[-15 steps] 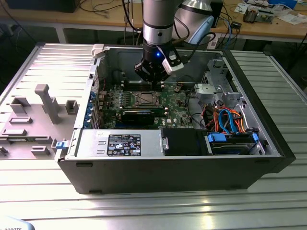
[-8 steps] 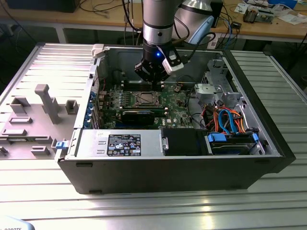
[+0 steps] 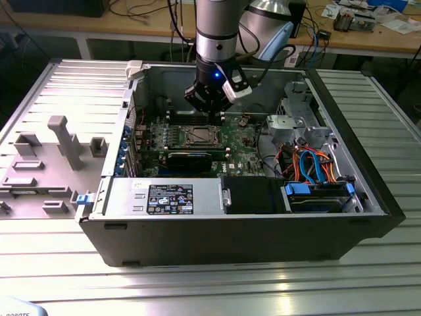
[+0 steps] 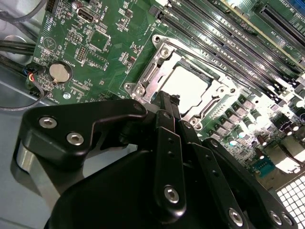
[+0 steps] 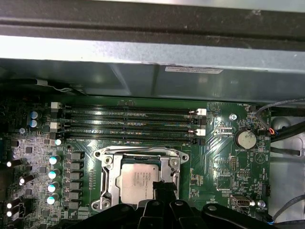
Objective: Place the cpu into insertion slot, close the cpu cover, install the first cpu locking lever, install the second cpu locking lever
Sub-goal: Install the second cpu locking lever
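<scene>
claw (image 4: 167,102) above cpu (image 5: 138,180), cpu cover (image 5: 167,167) down

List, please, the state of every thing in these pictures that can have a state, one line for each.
cpu: seated in the insertion slot, metal top showing.
cpu cover: closed flat around the cpu.
tool: fingers together, empty, tips at the cover's edge.
computer case: side panel off, lying open.
memory slots: empty but for one module.
coin battery: in its holder.
</scene>
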Motion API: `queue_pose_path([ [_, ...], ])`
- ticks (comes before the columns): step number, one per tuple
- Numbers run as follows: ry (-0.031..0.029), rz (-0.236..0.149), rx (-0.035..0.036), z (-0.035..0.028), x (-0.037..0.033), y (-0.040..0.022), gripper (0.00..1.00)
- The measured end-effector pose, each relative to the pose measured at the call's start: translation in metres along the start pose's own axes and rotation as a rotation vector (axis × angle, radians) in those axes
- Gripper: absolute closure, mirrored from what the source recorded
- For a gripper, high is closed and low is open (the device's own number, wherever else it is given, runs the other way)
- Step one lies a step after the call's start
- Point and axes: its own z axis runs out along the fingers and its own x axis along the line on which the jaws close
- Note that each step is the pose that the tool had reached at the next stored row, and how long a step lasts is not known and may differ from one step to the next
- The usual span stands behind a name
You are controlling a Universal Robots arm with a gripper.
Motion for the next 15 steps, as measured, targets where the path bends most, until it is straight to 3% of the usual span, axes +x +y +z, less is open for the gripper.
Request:
queue_pose_path([
  [11,-0.0001,0.0,0.0,0.0,-0.0001,-0.0017,0.89],
  [15,0.0001,0.0,0.0001,0.0002,0.0,-0.005,0.89],
])
